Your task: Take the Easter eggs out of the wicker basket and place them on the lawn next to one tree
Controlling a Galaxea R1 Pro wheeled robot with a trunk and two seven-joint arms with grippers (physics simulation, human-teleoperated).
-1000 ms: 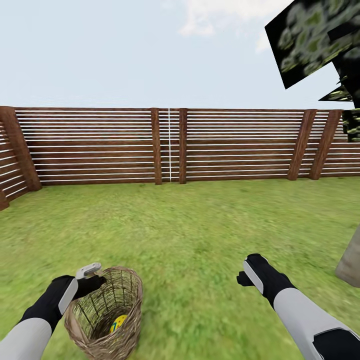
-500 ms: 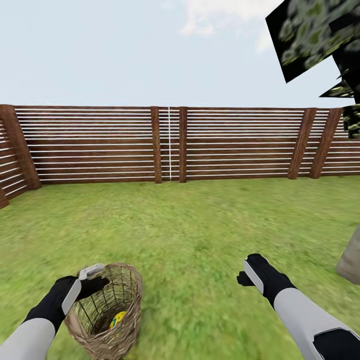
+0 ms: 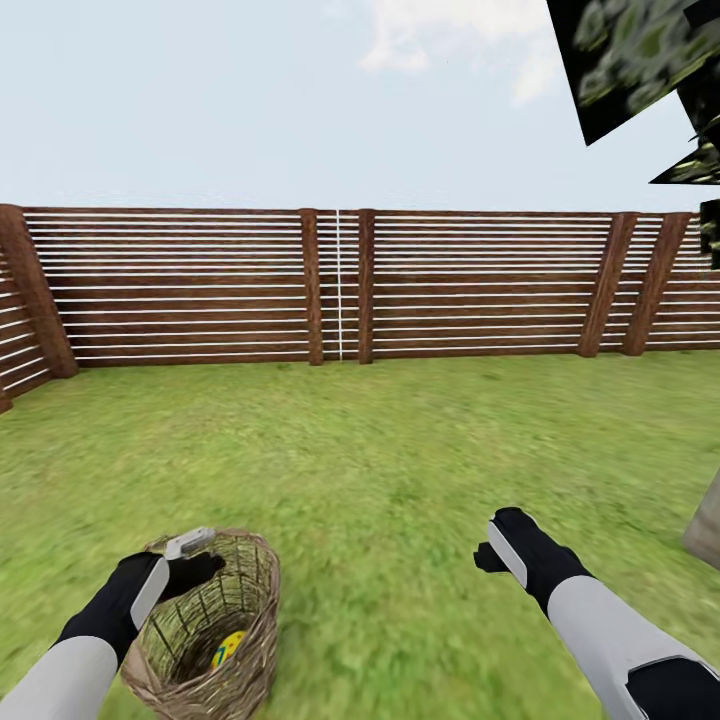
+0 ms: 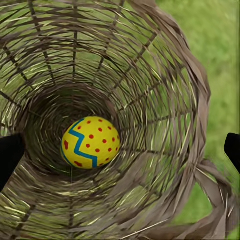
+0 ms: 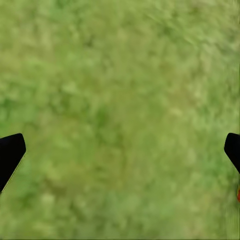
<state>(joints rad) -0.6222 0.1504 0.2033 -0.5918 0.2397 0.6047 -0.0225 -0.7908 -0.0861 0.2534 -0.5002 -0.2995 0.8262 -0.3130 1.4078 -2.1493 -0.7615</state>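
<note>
Wicker basket (image 3: 245,590) | left gripper (image 4: 120,150) spread wide over egg (image 4: 90,142), empty

The basket (image 3: 205,640), brown open-weave wicker, stands upright on the lawn (image 3: 380,470). One yellow egg (image 4: 90,142) with red dots and a teal zigzag lies at its bottom.

My arms: light grey forearm shells, black wrists, left gripper (image 3: 190,560) and right gripper (image 3: 497,545) black with white-grey finger panels.
</note>
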